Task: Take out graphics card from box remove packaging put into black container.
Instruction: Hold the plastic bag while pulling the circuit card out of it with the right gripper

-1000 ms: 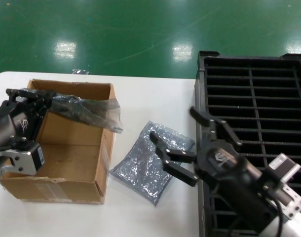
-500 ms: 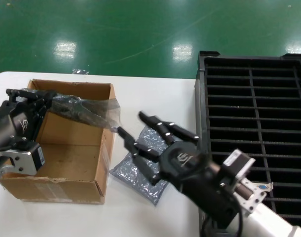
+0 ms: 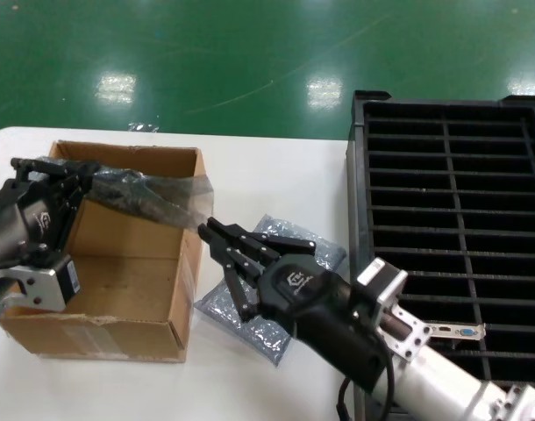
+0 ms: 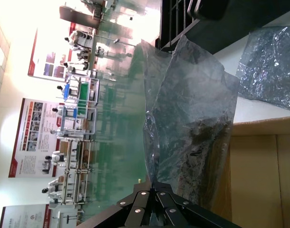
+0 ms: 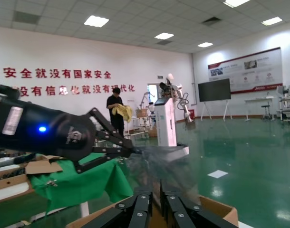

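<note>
The box (image 3: 118, 254), brown cardboard, sits open on the white table (image 3: 276, 175), w/ the black crate (image 3: 478, 175) well off to its right. The left gripper (image 3: 53, 171) is over the box's back-left corner, fingers clenched on 1 end of a bag (image 3: 158, 197); that bag stretches rightward above the box's back edge and ends just past its right wall, up in the air. In the left wrist view the bag (image 4: 192, 123) hangs crinkly and see-through from the fingers, w/ something dark inside it; can't tell from these views if that's the card. A 2nd bag (image 3: 289, 254) lies flat on the table betw. the box and the crate, near the box's right wall, partly covered by the right arm. The right gripper (image 3: 222, 250) is just right of the box's right wall, above the flat bag, pointing toward the free end of the held bag; its fingers look close together w/ the tips just short of that bag's end. In the right wrist view the right gripper (image 5: 156, 199) has its 2 fingers near parallel w/ a thin gap, a fold of clear bag (image 5: 173, 166) right ahead of them, and the left gripper (image 5: 114, 149) beyond, holding the far end. Whether the right fingers actually pinch the plastic, I can't tell.
</note>
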Tool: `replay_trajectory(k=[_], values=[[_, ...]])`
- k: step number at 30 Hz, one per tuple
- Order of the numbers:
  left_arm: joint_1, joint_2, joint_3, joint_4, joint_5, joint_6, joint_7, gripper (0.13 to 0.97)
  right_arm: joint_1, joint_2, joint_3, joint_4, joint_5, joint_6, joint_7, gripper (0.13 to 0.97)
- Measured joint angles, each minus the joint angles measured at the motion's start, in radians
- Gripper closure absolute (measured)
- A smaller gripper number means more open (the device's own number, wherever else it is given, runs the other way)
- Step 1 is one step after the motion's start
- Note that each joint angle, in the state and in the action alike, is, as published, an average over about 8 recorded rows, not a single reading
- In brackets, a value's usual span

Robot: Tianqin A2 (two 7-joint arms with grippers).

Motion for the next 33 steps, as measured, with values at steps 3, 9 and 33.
replay_trajectory(k=[3,9,33], values=[[0.000,0.000,0.000,0.000,0.000,0.000,0.000,0.958,0.028,-0.012,-0.001,-0.039,-0.005,0.010,0.011,0.888],[0.000,0.000,0.000,0.000,0.000,0.000,0.000,0.958,0.084,-0.041,0.001,-0.126,-0.013,0.017,0.001,0.936],[0.000,0.000,0.000,0.000,0.000,0.000,0.000,0.958,0.187,-0.120,-0.020,-0.304,-0.015,-0.066,-0.073,0.961]])
